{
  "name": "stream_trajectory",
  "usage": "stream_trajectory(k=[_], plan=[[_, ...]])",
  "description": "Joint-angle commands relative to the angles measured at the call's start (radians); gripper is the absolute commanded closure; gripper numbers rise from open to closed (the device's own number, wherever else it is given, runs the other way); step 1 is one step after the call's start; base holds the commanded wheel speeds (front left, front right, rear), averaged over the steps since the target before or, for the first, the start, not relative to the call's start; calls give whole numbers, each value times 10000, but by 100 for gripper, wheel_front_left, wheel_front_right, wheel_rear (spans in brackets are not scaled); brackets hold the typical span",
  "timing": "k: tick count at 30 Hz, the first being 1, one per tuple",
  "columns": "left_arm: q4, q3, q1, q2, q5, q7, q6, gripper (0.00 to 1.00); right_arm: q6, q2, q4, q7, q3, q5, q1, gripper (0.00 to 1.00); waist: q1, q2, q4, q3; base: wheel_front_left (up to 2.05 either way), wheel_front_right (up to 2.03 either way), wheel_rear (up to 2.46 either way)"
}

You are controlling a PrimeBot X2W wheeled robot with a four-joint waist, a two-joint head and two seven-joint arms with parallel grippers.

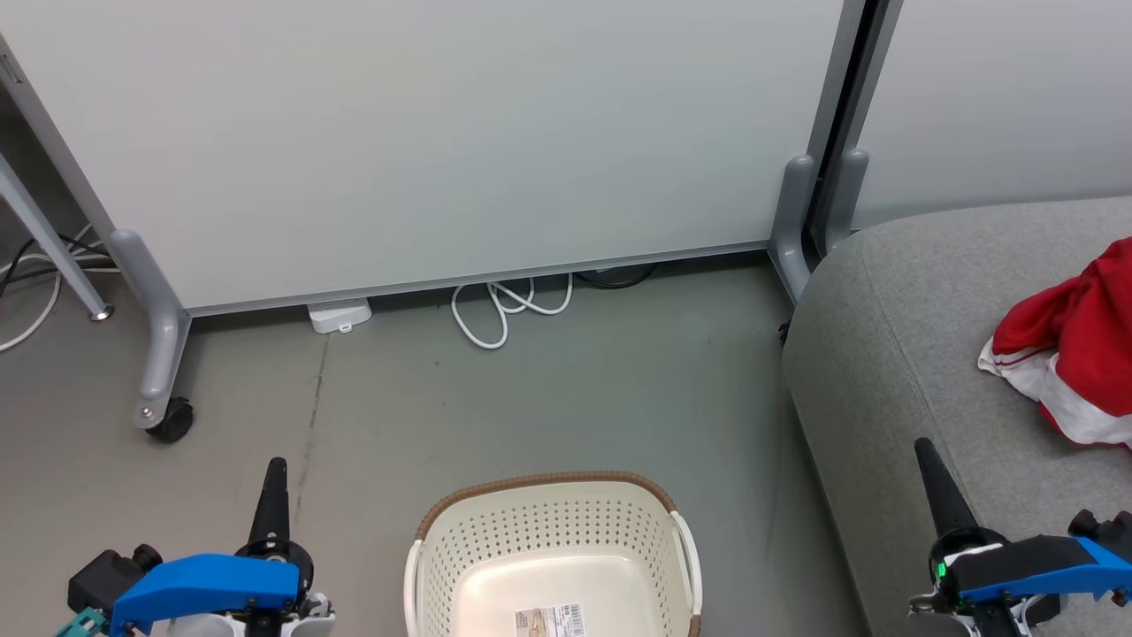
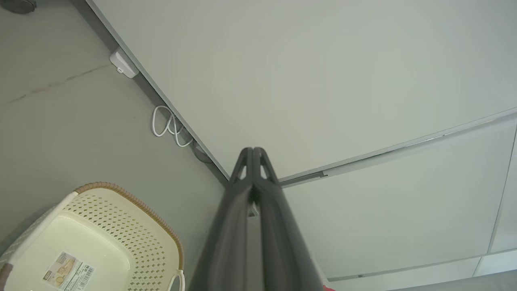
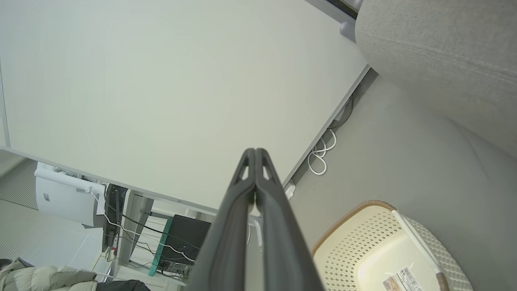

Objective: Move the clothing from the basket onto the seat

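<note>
Head view: basket point(image 1: 548, 531) bare inside, clothing point(image 1: 1079, 336) heaped on seat point(image 1: 884, 354). Left gripper point(image 1: 277, 467) and right gripper point(image 1: 923, 449) are pinched together, holding nothing (job looks done). Park arms clear of rim, don't regrasp.

The basket point(image 1: 548, 531) stands on the floor point(image 1: 531, 398) before the partition point(image 1: 442, 133), with the seat point(image 1: 893, 372) to its right, the clothing point(image 1: 1074, 345) lying on the seat, and a looped cable point(image 1: 506, 308) on the floor behind the basket at the partition's foot.
</note>
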Motion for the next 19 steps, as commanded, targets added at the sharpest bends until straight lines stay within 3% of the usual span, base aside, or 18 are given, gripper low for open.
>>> stream_trajectory(k=[1,19], plan=[[-173,107,-266,13,-278,91,-10,100,3,-53,-123,70,-33,320,-247,100,-1,0,-17,8,0,0,0],[-459,374,-325,-16,-1693,497,-12,100,3,-60,-126,245,-91,1881,-353,100,-1,0,-157,76,0,0,0]])
